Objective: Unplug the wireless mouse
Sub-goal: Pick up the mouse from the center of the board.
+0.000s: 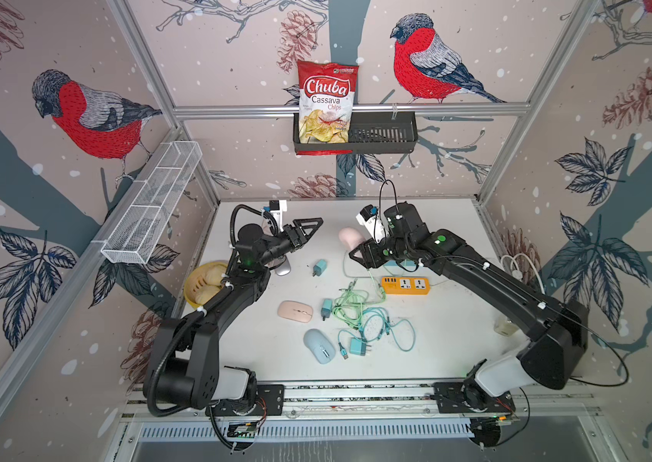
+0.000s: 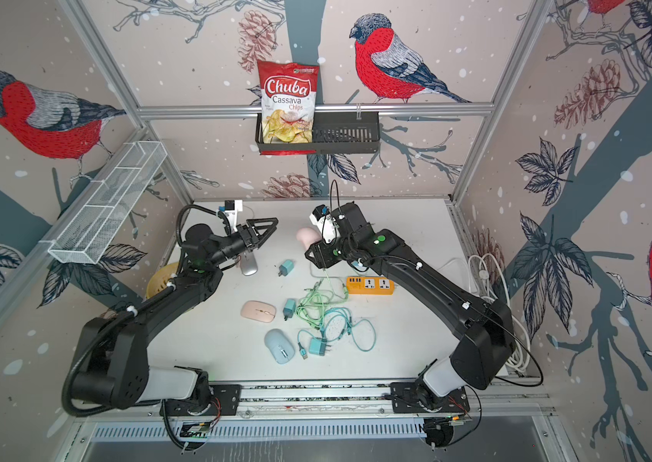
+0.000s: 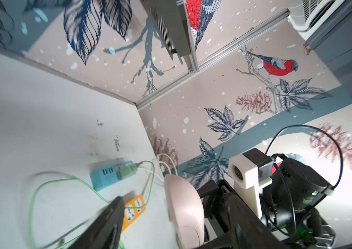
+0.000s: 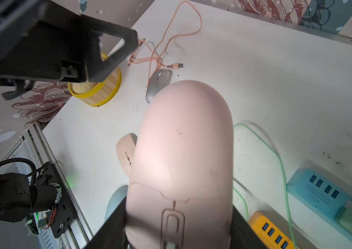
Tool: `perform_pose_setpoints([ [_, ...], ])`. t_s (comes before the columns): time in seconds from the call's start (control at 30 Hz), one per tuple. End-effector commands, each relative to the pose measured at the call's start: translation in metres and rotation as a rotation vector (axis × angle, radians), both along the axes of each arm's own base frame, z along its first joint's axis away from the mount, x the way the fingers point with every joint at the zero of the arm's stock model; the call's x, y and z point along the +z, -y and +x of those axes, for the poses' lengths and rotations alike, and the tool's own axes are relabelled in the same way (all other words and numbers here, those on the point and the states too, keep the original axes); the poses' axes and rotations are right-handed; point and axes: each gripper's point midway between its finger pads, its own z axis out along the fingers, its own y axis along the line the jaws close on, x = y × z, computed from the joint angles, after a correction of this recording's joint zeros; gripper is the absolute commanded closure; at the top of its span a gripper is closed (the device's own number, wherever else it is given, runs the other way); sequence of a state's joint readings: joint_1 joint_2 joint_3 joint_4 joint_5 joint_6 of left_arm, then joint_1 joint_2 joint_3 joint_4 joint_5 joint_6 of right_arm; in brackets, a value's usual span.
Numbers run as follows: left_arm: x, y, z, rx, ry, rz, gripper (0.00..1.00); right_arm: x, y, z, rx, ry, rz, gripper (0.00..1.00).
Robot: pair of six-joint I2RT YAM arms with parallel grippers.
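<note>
Two grippers here are mine. My right gripper is closed on the sides of the pink mouse and holds it up off the table, toward the back. My left gripper hangs in the air near it, pointing at it, jaws parted, holding nothing.

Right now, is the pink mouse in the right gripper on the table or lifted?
Lifted. The right gripper holds the pink mouse by its button end, clear above the table in both wrist views.
</note>
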State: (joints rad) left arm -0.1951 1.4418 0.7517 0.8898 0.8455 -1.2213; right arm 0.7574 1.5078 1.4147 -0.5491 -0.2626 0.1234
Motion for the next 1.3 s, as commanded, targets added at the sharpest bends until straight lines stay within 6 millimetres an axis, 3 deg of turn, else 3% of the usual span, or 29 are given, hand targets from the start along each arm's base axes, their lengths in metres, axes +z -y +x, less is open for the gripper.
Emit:
perform_pose_setpoints([
  [0.0,0.034,0.012,-0.026,-0.185,-0.025,-0.246,0.31,0.015,-0.010,-0.006,0.065,0.072,0.017,0.51],
  [0.1,0.032,0.028,-0.032,-0.288,-0.068,-0.338,0.38,0.018,-0.016,-0.006,0.075,0.087,0.015,0.51],
  [0.27,0.028,0.044,-0.038,-0.334,-0.088,-0.412,0.30,0.007,-0.021,-0.002,0.062,0.091,-0.040,0.51],
  [0.6,0.018,0.052,-0.039,-0.310,-0.109,-0.318,0.35,-0.002,-0.020,0.007,0.025,0.130,-0.143,0.52],
  [0.9,-0.010,0.059,-0.036,-0.254,-0.129,-0.116,0.35,-0.007,-0.034,0.009,0.006,0.196,-0.276,0.52],
  [1.1,-0.008,0.060,-0.034,-0.236,-0.104,-0.034,0.55,-0.007,-0.039,0.014,-0.022,0.218,-0.316,0.53],
  [1.17,-0.008,0.060,-0.035,-0.241,-0.106,-0.037,0.71,-0.005,-0.040,0.015,-0.028,0.225,-0.315,0.53],
  [1.2,-0.009,0.060,-0.036,-0.243,-0.109,-0.038,0.75,-0.004,-0.040,0.016,-0.033,0.229,-0.314,0.53],
  [1.27,-0.010,0.060,-0.036,-0.241,-0.112,-0.039,0.97,-0.002,-0.038,0.018,-0.046,0.238,-0.316,0.50],
])
